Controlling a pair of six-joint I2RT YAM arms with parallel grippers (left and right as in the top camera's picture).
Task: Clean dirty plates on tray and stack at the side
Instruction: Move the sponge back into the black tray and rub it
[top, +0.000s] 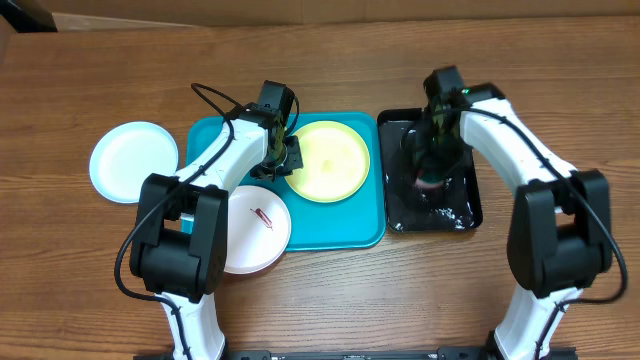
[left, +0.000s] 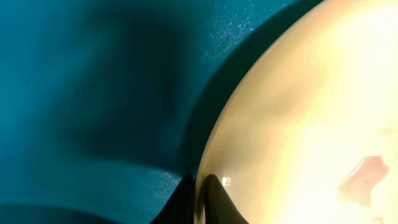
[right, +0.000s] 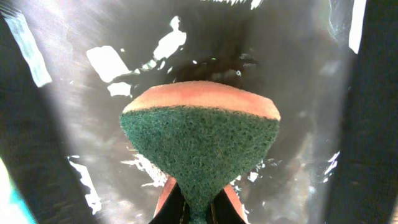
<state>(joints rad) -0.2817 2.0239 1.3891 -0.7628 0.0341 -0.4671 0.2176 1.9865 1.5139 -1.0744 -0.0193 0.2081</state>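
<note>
A yellow-green plate (top: 330, 160) lies on the turquoise tray (top: 350, 228). My left gripper (top: 288, 160) is shut on the plate's left rim. In the left wrist view its gripper (left: 200, 186) pinches the edge of the plate (left: 311, 112), which carries a reddish smudge (left: 364, 180). The white plate (top: 255, 235), with a red smudge, overlaps the tray's front left corner. A pale blue plate (top: 133, 160) rests on the table to the left. My right gripper (top: 432, 175) hangs over the black tray (top: 465, 215), shut on a green and orange sponge (right: 199, 140).
In the right wrist view the black tray (right: 81, 112) looks wet and glossy below the sponge. It stands right beside the turquoise tray. The left arm's links (top: 185, 225) reach across the white plate. Bare wooden table (top: 330, 60) lies behind both trays.
</note>
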